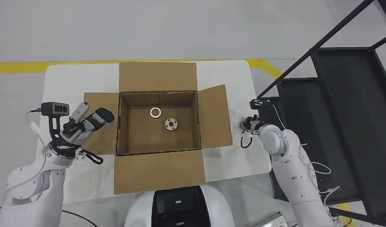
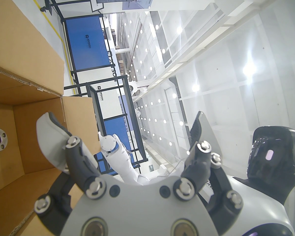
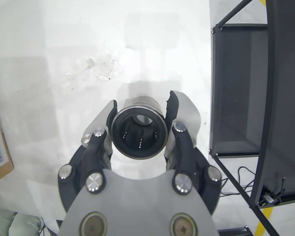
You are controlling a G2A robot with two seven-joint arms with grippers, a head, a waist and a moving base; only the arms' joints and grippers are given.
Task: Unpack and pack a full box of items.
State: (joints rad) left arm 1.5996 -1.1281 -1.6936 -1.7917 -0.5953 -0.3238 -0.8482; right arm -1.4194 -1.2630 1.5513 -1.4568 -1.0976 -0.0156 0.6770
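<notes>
White tabletop (image 1: 241, 82) carries an open cardboard box (image 1: 158, 76) at its middle, all four flaps folded out flat. On the box floor lie a pale ring (image 1: 155, 112) and, just beside it, a small round metal disc (image 1: 172, 125) with a centre hole and bolt holes; the two are apart, not touching.

My left claw (image 1: 90, 119) hangs over the box's left flap, its fingers spread wide with nothing between them, and tips upward towards the ceiling.

My right claw (image 3: 142, 104) is over the right edge of the table, between the box's right flap and a dark metal rack (image 1: 338, 106). Its fingers are closed against the sides of a short hollow metal cylinder (image 3: 139, 133), which I hold just above the bare white surface with its open end facing my wrist.
</notes>
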